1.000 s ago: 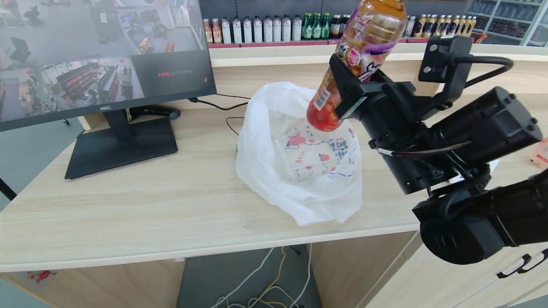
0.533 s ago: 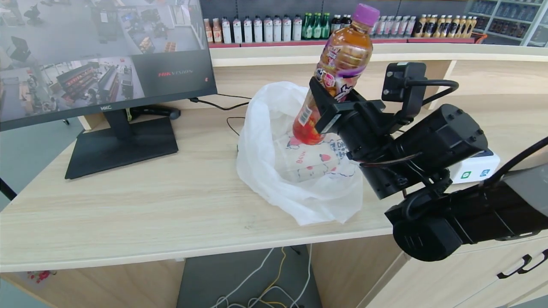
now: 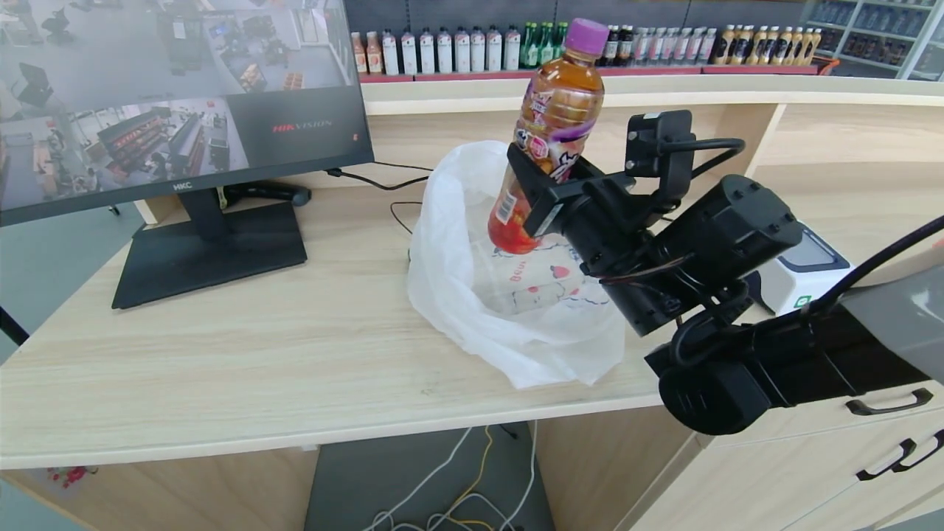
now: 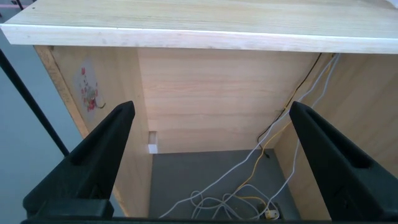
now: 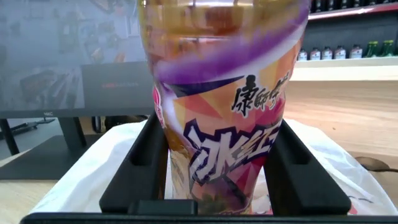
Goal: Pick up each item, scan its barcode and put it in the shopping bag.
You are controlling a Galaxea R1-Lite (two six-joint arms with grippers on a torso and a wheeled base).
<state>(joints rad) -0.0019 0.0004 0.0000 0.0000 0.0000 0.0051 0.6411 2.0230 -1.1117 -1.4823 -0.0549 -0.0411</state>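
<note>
Head view has the right pincer closed on the middle of an orange drink bottle with a purple cap. The bottle is tilted a little and its base hangs just above the open mouth of the white shopping bag, which sits mid-tabletop.

One item is already in the bag: a flat white pack with pink and blue print, lying on the bottom. Judging by that, the task is partly done and the bottle is at its bagging step. Whether its barcode has been read cannot be told. The white scanner stands to the right of the bag, behind the arm.

What seems left for the bottle is lowering it in and letting go.

The left pincer is spread wide and holds nothing. It sits below the tabletop's near edge.
</note>
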